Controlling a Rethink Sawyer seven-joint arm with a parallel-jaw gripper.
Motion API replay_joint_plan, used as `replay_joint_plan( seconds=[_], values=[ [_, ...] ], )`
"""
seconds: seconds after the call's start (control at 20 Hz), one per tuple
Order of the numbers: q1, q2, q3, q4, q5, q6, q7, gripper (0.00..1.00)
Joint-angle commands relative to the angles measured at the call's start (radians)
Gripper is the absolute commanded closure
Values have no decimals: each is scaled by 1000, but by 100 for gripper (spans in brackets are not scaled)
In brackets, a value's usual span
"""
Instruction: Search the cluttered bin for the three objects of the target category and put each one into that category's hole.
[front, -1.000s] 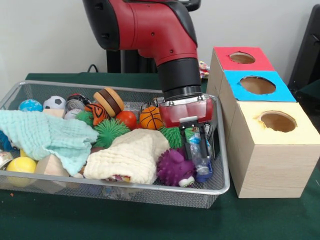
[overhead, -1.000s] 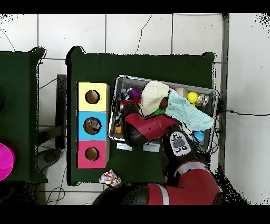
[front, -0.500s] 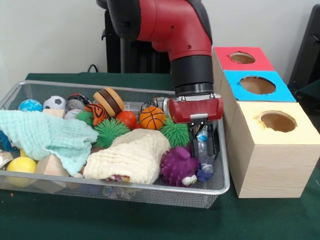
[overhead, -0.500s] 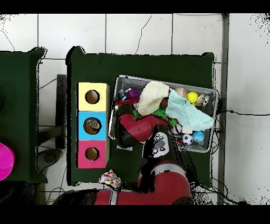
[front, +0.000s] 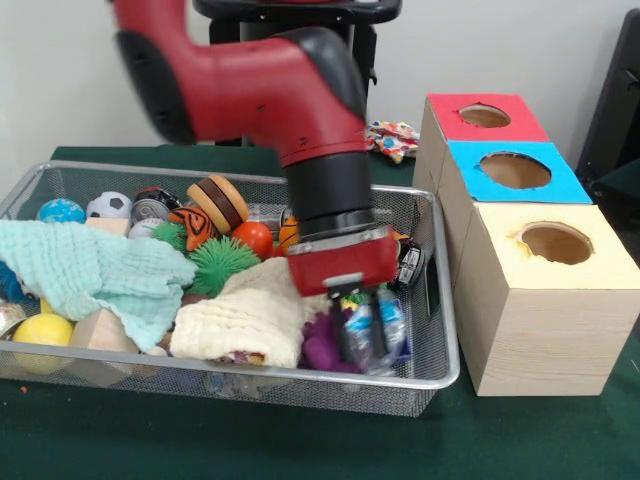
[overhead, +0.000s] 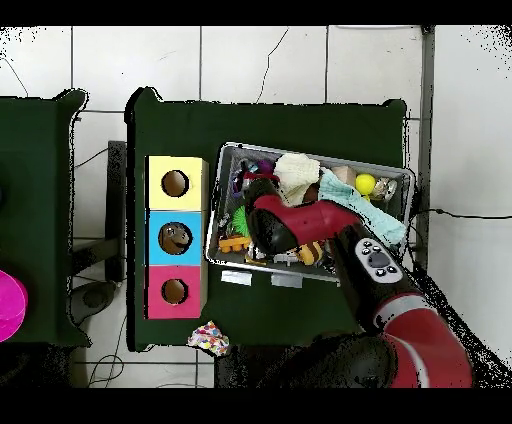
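The green table (front: 560, 440) carries a wire bin (front: 440, 372) full of clutter and, just beside it, a row of three wooden boxes (front: 545, 330). The boxes have red (front: 487, 117), blue (front: 515, 170) and yellow (front: 556, 243) tops, each with a round hole.

The red and black arm (front: 270, 90) reaches down into the bin's end nearest the boxes. Its gripper (front: 358, 335) hangs low there, the fingers straddling a clear plastic bottle (front: 388, 322); whether they are clamped on it cannot be told. The bottle lies on its side inside the bin, touching a purple spiky toy (front: 320, 345).

A pale yellow cloth (front: 245, 315) lies bunched in the bin's middle, touching the gripper's red housing. A mint cloth (front: 90, 270) covers the opposite end.

Smaller things sit around them: a green spiky ball (front: 222, 262), a toy burger (front: 220, 200), a red ball (front: 256, 238), a soccer ball (front: 109, 205) and a yellow ball (front: 42, 330).
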Motion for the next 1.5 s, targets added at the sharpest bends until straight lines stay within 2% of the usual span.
replay_joint_plan(
  seconds=[0.05,0.2,0.3,0.45,0.85,1.05,1.1,1.15,1.3,1.5],
  values=[
    [-21,94,111,-57,-127,119,-88,100],
    [114,42,-70,-83,-108,-53,-29,100],
    [135,53,-103,-91,-95,-85,-17,100],
    [123,79,-85,-105,-113,-77,-9,100],
    [124,65,-77,-92,-125,-42,6,100],
    [156,48,-123,-84,-92,-68,22,100],
    [181,37,-153,-87,-77,-76,21,100],
    [178,41,-146,-88,-79,-80,24,100],
    [212,46,-192,-96,-53,-120,31,100],
    [246,49,-241,-107,-29,-118,38,100]
  ],
)
